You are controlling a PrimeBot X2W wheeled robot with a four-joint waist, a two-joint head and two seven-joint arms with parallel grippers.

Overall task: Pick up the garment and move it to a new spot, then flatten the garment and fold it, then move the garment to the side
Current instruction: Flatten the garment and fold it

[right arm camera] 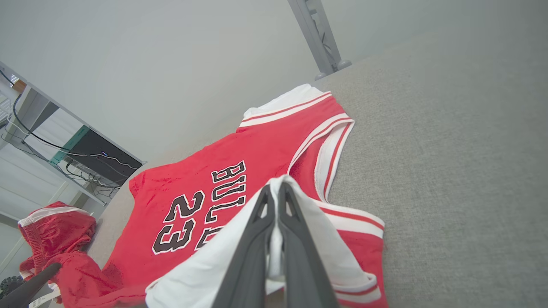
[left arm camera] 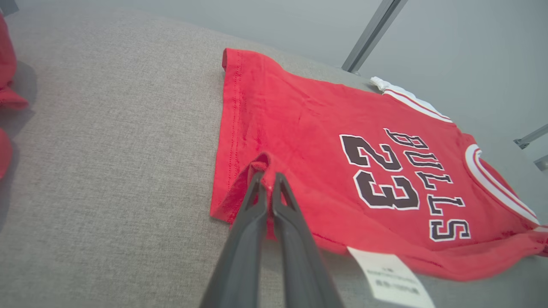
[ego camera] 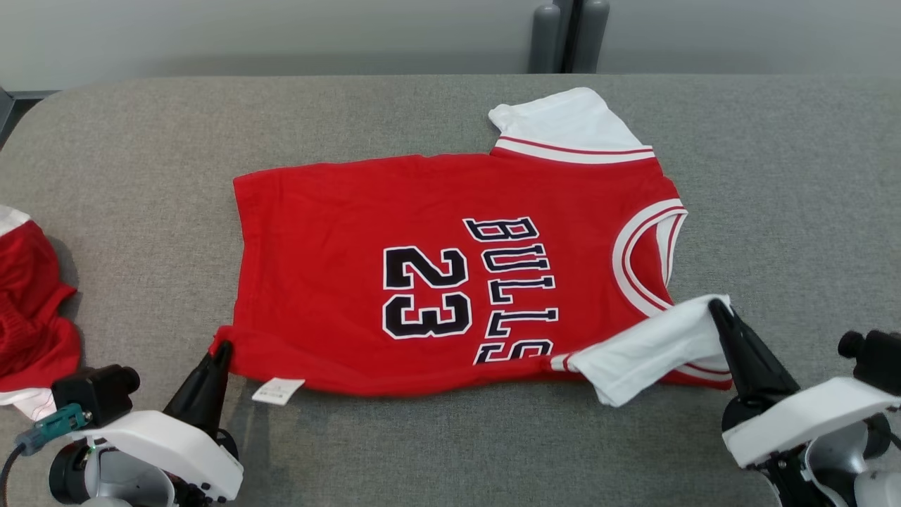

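Observation:
The garment (ego camera: 450,267) is a red jersey T-shirt lying face up across the grey table, printed "BULLS 23", with its neck to the right. My left gripper (ego camera: 219,350) is shut on the near hem corner of the garment (left arm camera: 299,141), pinching a small red fold between its fingers (left arm camera: 267,179). My right gripper (ego camera: 719,308) is shut on the near white sleeve (ego camera: 647,348), lifted and folded over toward the chest; the garment (right arm camera: 239,171) spreads beyond the fingertips (right arm camera: 274,188). The far white sleeve (ego camera: 563,120) lies flat. A white tag (ego camera: 278,391) sticks out from the near edge.
Another red garment with white trim (ego camera: 28,310) is bunched at the table's left edge, close to my left arm. The grey table (ego camera: 450,451) extends beyond the shirt on all sides. Grey posts (ego camera: 566,35) stand behind the far edge.

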